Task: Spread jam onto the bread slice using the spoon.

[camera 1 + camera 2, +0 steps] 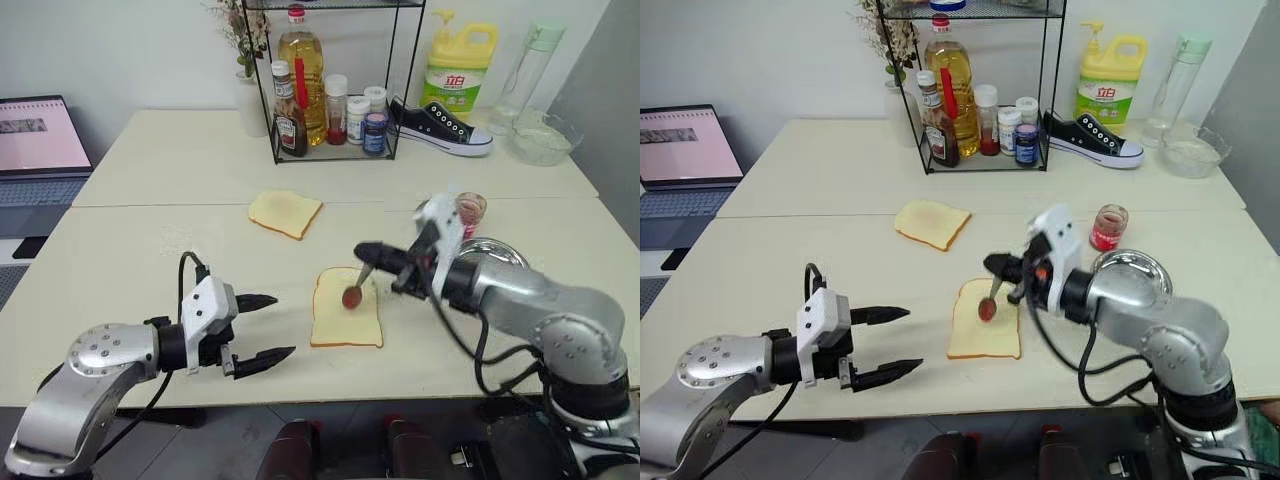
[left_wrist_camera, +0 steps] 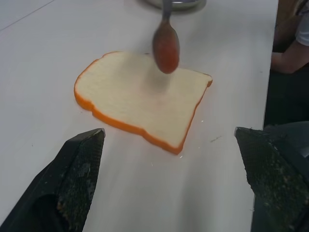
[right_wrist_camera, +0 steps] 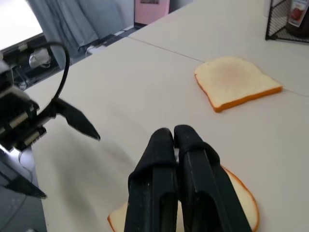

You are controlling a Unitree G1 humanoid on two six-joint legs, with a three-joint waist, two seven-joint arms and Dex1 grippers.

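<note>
The bread slice [image 1: 346,318] lies flat near the table's front edge. My right gripper [image 1: 368,252] is shut on the spoon [image 1: 362,278] by its handle. The spoon's bowl hangs just above the middle of the slice, loaded with red jam [image 1: 352,297]. In the left wrist view the jam-filled spoon [image 2: 166,43] hovers over the bread slice [image 2: 140,96], whose top looks bare. My left gripper [image 1: 283,325] stands open and empty just left of the slice, fingers pointing at it. The right wrist view shows the shut fingers [image 3: 164,159] over the slice [image 3: 244,198].
A second bread slice [image 1: 285,213] lies farther back. A small jam jar [image 1: 470,210] and a round steel dish [image 1: 495,250] stand behind my right arm. A wire rack of bottles [image 1: 330,100], a sneaker [image 1: 440,125], a yellow detergent bottle [image 1: 458,70] and a laptop [image 1: 40,140] line the back.
</note>
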